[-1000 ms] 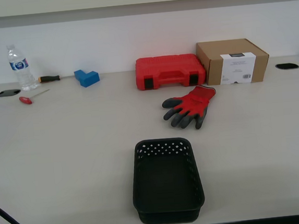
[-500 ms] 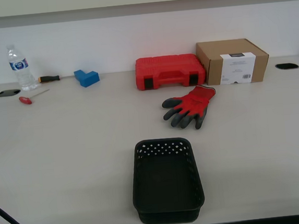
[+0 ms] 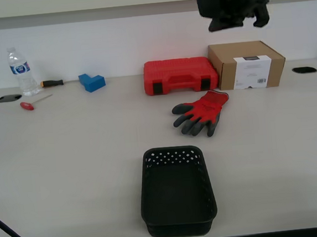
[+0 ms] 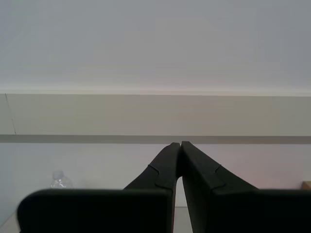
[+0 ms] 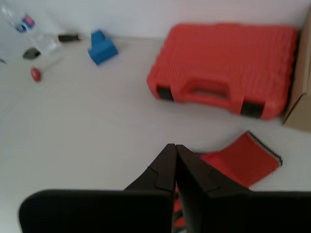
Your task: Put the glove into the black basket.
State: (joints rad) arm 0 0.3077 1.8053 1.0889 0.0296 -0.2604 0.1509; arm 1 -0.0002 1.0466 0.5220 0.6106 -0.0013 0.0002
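Note:
The red glove [image 3: 199,113] with dark grey fingertips lies flat on the table, in front of the red tool case. Its cuff also shows in the first wrist view [image 5: 243,162]. The black basket [image 3: 172,149] stands empty near the table's front edge, apart from the glove. My first gripper [image 5: 175,145] is shut and empty, high above the glove; its arm [image 3: 232,4] shows at the top of the exterior view, on its right side. My second gripper [image 4: 181,143] is shut and empty, facing the wall, and does not show in the exterior view.
A red tool case [image 3: 179,75] and a cardboard box [image 3: 246,65] stand behind the glove. A water bottle [image 3: 21,72], a blue block [image 3: 92,81] and two screwdrivers [image 3: 34,101] lie at the back on the exterior view's left.
My first arm has come into the exterior view at the top, above the cardboard box. The glove, the basket and the other things have not moved.

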